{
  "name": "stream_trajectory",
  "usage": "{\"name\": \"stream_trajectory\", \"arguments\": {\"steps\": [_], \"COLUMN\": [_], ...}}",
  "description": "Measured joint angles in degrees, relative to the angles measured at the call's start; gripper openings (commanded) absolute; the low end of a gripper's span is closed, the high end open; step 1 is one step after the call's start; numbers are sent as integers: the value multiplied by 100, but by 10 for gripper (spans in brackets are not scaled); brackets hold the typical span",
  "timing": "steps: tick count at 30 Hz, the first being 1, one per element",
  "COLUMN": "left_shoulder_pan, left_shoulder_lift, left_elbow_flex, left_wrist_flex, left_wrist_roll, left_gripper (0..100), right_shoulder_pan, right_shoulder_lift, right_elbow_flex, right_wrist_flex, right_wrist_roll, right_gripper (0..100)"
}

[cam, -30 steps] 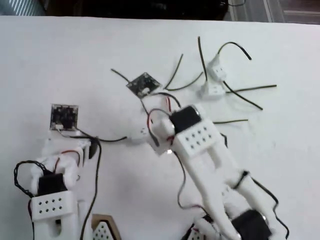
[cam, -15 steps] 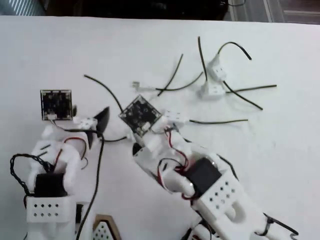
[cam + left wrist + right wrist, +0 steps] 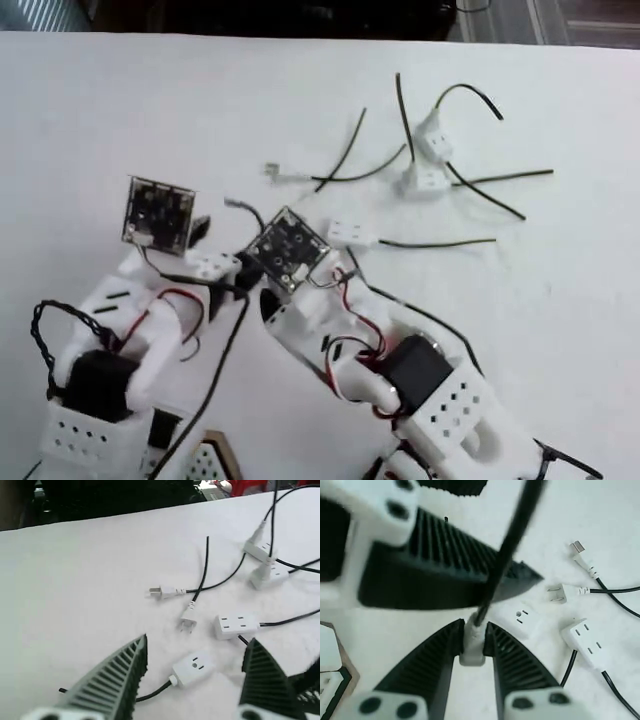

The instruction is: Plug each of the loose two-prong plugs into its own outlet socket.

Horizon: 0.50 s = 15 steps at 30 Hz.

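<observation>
Slippage of the held cord end (image 3: 470, 652) is the likeliest trouble. The right gripper (image 3: 473, 626) pinches this white piece by its sides, and its black cord (image 3: 507, 550) rises past the dark fingers of the left gripper (image 3: 198, 640). Any prongs are hidden in the pinch, so whether it is a plug or a socket cannot be told. In the high view the pinch lies just left of centre in the frame. A push that is off line would probably twist the piece between the fingers.

The cord could also catch on the left gripper, which stands spread wide around a near socket (image 3: 213, 265) without touching it. The two grippers are close enough to knock together. The near socket lies loose on the tabletop (image 3: 100, 100) and would likely slide away from a push unless it is pinned first.

By count:
- Two free sockets: the near socket and a second socket (image 3: 350, 233) at the centre of the frame.
- Two loose plugs: a long plug (image 3: 280, 172) above centre and a small plug (image 3: 235, 203) to its lower right.
- One held cord end.
- Two white pieces (image 3: 435, 135) at upper right, lying against each other. Whether they are joined cannot be told.
- Two arms.
</observation>
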Motion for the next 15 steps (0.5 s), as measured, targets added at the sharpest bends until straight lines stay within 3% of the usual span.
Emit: {"name": "stream_trajectory", "arguments": {"steps": [7,15], "left_shoulder_pan": [510,132], "left_shoulder_lift": [-9,-18], "left_elbow_flex": [-53,-53], "left_wrist_flex": [211,220], "left_wrist_roll": [-97,-220], "left_gripper": [305,308], "right_shoulder_pan": [88,492], "right_shoulder_lift": [0,0], "right_elbow_flex": [9,9], "right_wrist_flex": [0,0], "right_wrist_roll": [-211,-211], "right_gripper": [17,17]}}
